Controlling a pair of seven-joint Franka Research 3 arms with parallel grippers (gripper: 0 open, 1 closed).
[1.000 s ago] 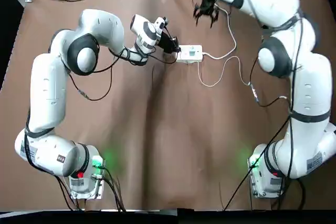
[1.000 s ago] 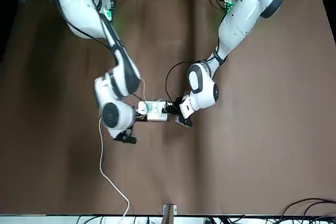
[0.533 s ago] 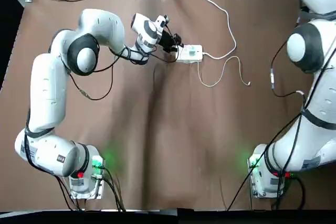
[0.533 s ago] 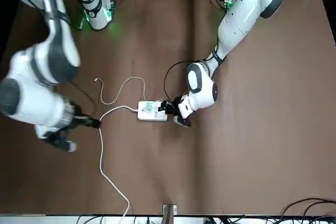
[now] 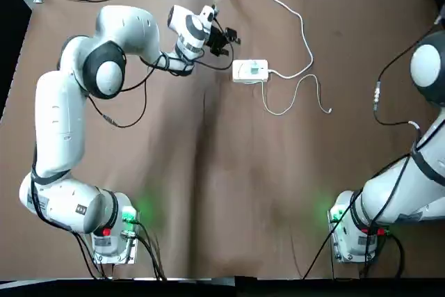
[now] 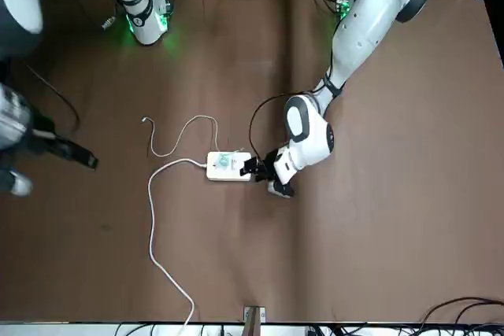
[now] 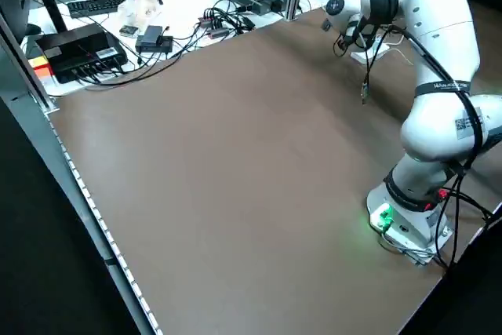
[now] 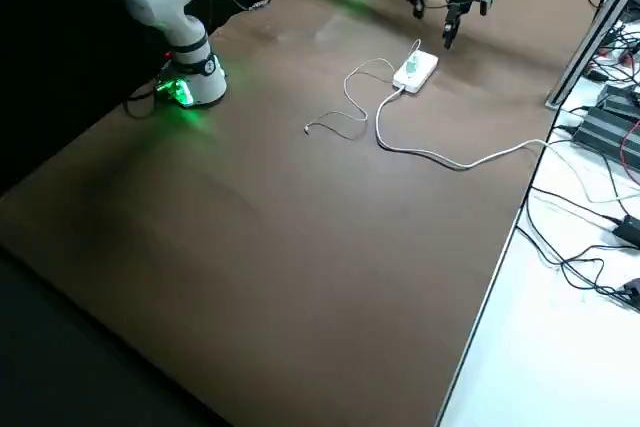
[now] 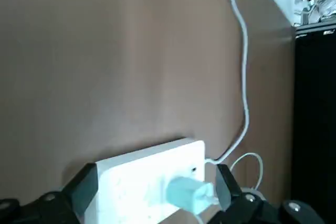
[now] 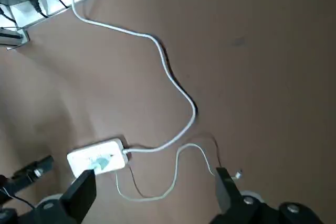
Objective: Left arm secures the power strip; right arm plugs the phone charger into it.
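My left pincer [image 9: 157,190] stands wide, its fingers parted, and hangs just beside and above the power strip [image 5: 250,71], gripping nothing. My right pincer [image 10: 157,192] is wide and bare too, off on my right side of the table [image 5: 278,186], well apart from the strip.

The strip lies flat on the brown covering toward the far edge. The teal phone charger [image 9: 189,195] sits on its upper face, and by its upright, seated look I judge it plugged in, though I cannot see the prongs. Its thin white cable [image 8: 350,97] loops out over the table to a loose end, while the strip's thicker white cord [image 6: 152,234] runs away over the far edge.

So I take the plugging as done and the step in hand as letting go and clearing off. My next move calls for drawing the left arm [image 6: 358,41] back with its fingers kept apart, lifting clear before swinging aside; a low sweep could nudge the strip or snag a cable. The right arm [image 5: 410,179] needs only to keep out of the way.
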